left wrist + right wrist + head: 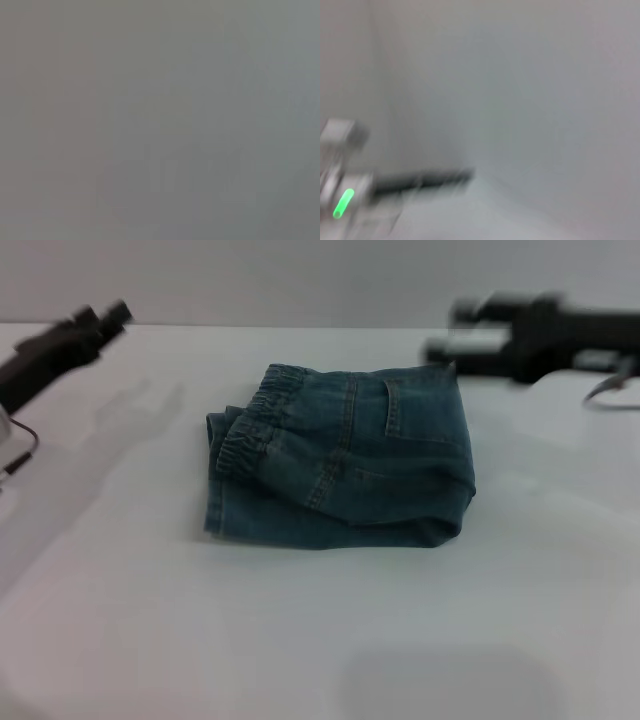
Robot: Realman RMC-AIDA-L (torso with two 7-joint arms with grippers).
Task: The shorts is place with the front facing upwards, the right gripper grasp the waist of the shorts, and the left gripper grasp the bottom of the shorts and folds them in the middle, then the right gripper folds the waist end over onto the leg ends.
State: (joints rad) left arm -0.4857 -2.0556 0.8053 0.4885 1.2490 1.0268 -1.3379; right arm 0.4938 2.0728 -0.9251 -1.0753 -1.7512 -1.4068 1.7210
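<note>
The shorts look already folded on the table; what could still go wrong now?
The shorts lie in a loose stack, the waist of the shorts on top, so the top layer might slip open. The right gripper is raised well above the table, away from the stack. The left gripper is well clear.

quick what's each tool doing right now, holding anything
Left tool: off the shorts, holding nothing; open or shut cannot be told.
Right tool: raised beside the shorts, holding nothing; open or shut cannot be told.
</note>
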